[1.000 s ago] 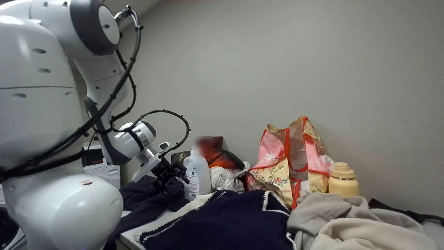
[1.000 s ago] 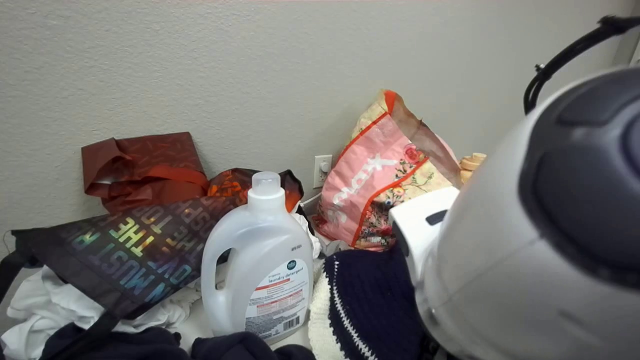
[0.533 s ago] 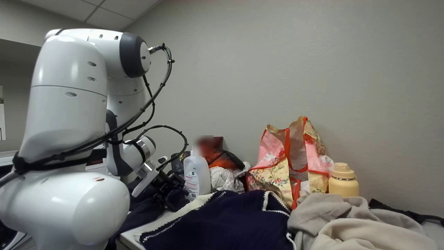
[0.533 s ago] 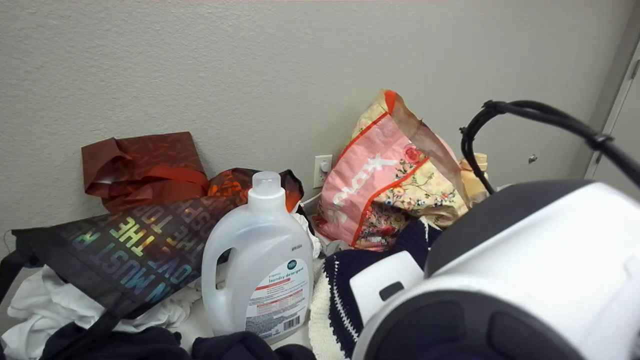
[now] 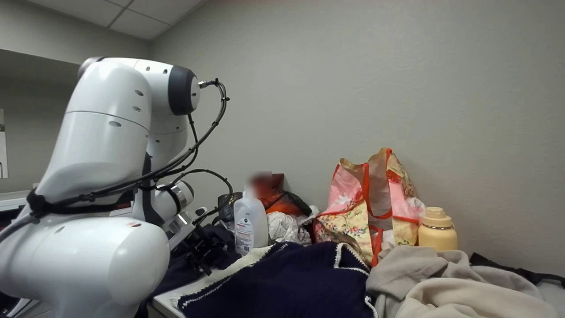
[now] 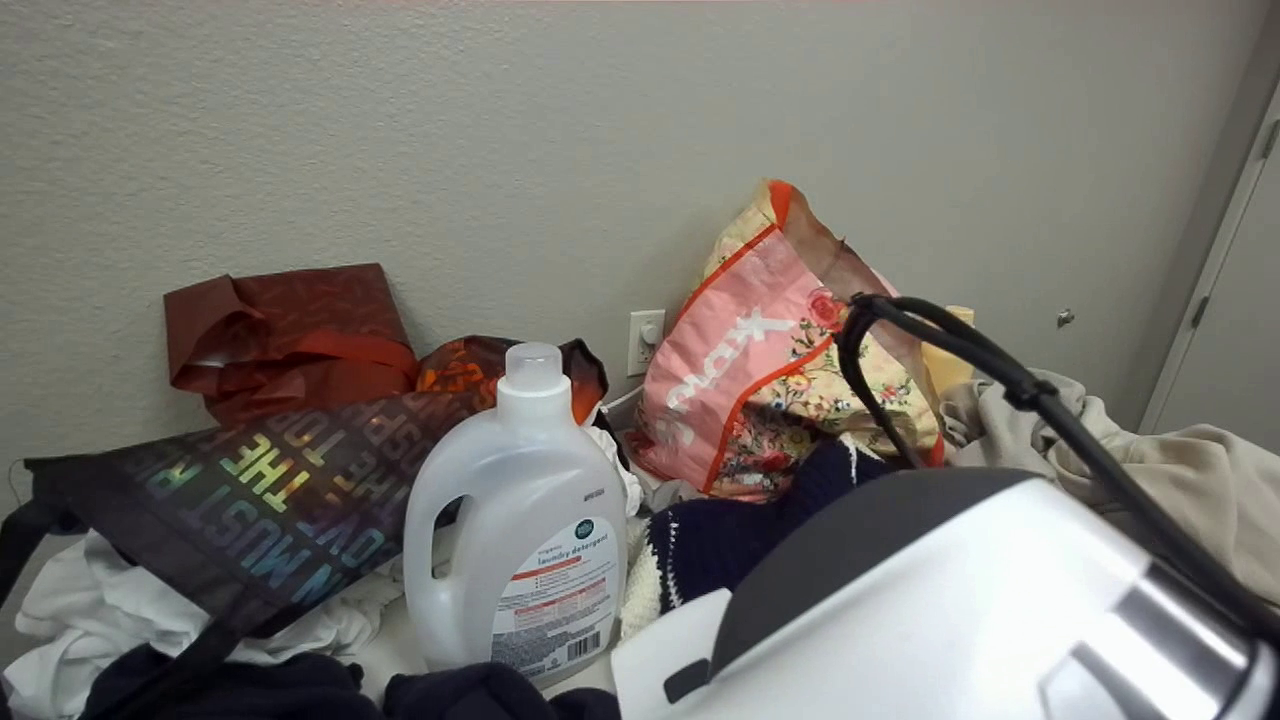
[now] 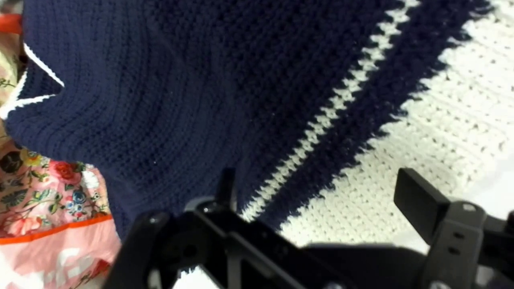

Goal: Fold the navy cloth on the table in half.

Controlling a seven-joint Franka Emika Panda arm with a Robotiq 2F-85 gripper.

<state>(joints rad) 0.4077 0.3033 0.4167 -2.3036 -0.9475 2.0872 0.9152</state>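
- Lower left of the wrist view: a floral bag [image 7: 56, 200], pink with an orange-red band.
- Upper left through upper right: the rumpled navy cloth [image 7: 188, 100] (white stripe, cream edge), on the tabletop [image 7: 496, 190].
- Lower centre to lower right: the hand [image 7: 316, 188], spread wide, stripe and edge showing between its tips.
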